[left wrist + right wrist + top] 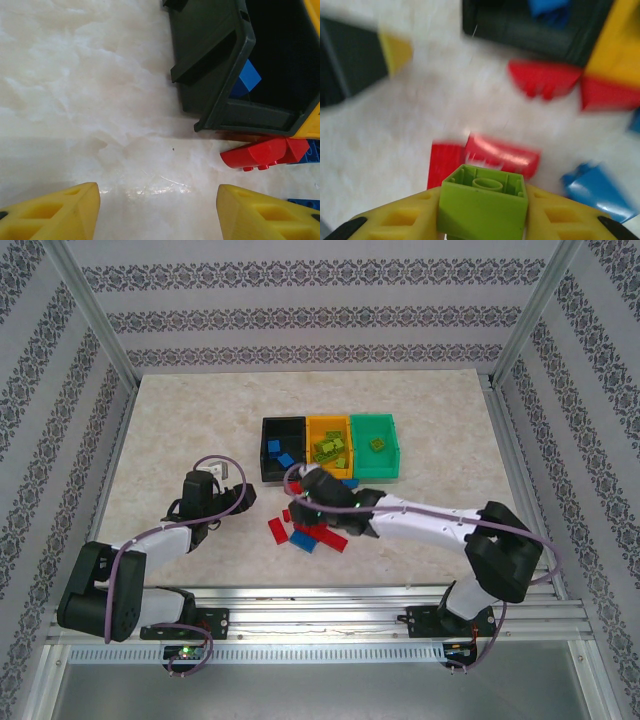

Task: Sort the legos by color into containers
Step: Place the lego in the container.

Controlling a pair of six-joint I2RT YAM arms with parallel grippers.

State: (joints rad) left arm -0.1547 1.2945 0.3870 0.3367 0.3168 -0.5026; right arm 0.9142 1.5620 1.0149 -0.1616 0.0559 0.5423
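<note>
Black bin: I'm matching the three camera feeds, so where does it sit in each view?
Top external: black bin at mid-table, directly left of the yellow-orange bin.
Left wrist: black bin at upper right, one corner pointing toward the camera.
Right wrist: black bin, blurred, along the top edge from centre to right.
Shared landmark: the blue brick lying inside it.

Pale marbled tabletop [180, 430], striped floral-patterned walls [300, 315], aluminium frame posts [93, 315]
</note>
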